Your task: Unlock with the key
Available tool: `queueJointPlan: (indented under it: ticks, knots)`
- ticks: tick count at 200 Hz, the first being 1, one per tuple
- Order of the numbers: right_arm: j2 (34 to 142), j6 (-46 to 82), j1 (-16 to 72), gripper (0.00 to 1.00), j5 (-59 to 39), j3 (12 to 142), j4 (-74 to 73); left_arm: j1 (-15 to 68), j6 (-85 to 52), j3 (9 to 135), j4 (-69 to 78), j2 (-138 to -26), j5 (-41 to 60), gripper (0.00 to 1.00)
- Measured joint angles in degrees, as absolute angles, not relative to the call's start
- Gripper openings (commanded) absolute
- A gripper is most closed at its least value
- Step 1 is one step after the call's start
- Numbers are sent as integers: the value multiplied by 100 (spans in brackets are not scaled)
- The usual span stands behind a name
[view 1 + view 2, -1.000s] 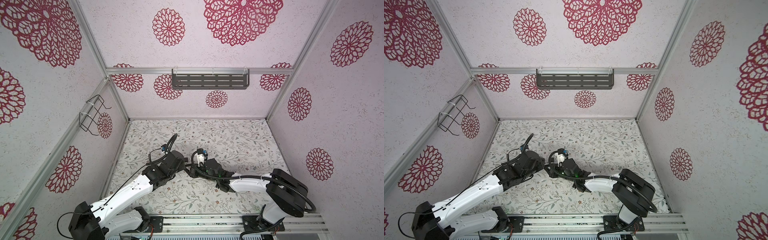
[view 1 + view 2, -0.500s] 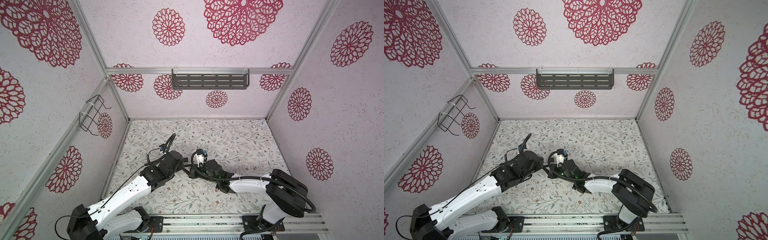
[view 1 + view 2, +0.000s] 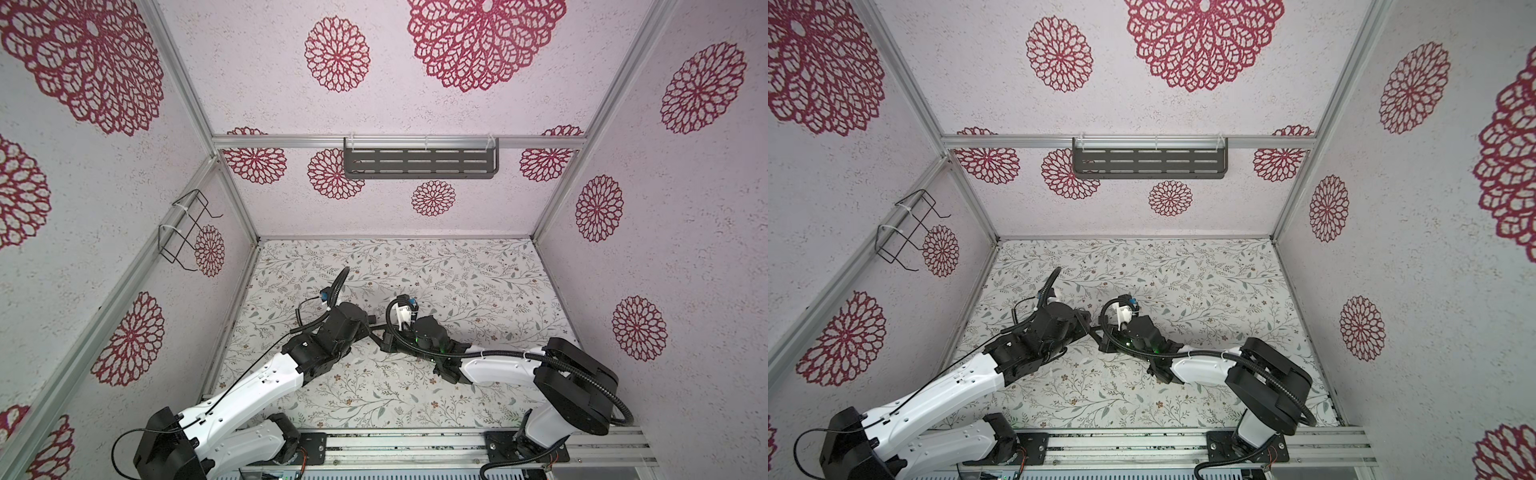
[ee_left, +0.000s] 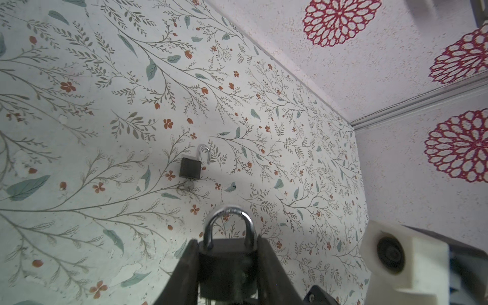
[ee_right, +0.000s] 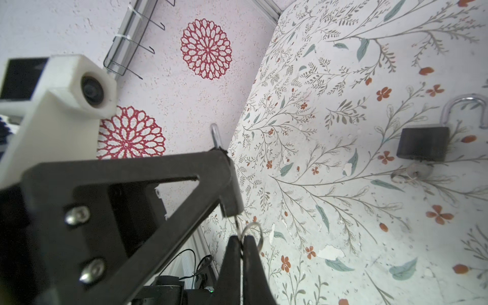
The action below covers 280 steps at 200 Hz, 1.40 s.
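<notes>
My left gripper (image 4: 227, 240) is shut on a black padlock (image 4: 227, 264); its silver shackle (image 4: 228, 211) is closed and sticks out past the fingertips. In the right wrist view my right gripper (image 5: 240, 239) is shut on a thin key (image 5: 238, 227) with a wire ring (image 5: 254, 234). The key's blade runs up to the left gripper's black finger (image 5: 224, 182), which hides the padlock's bottom, so I cannot tell whether the blade is inside. In both top views the two grippers meet tip to tip above the middle of the table, left gripper (image 3: 370, 323), right gripper (image 3: 384, 337).
A second black padlock (image 4: 190, 167) (image 5: 422, 145) lies on the flowered table (image 3: 457, 282) with its shackle open and a ringed key (image 4: 186, 187) in its bottom. A grey shelf (image 3: 419, 162) hangs on the back wall and a wire rack (image 3: 185, 230) on the left wall.
My right gripper's jaws have closed on the key. Both arms stay almost where they were, tips together.
</notes>
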State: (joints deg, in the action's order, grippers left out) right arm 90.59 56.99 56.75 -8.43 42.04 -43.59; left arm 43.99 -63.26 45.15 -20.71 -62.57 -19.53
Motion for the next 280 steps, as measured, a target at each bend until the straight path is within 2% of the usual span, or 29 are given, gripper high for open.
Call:
queueJointPlan:
  ticks: [39,114,148,213,280]
  knots:
    - [9030,5717,5603,2,-965,4204,-4340,4399,-6226,4322,-1699,-6163,-1942,0]
    - [9030,5662,5601,15,-941,4226,-4344,4394,-6152,4412,-1787,-6145,-1826,0]
    - [9030,5662,5601,13,-923,4241,-4353,4394,-6156,4414,-1789,-6106,-1822,0]
    - [9030,5719,5572,0,-923,4241,-4589,4366,-6173,4410,-1612,-6029,-1778,0]
    - [8956,6112,5516,0,-1098,4241,-5098,4160,-6095,4060,-738,-5677,-1463,0]
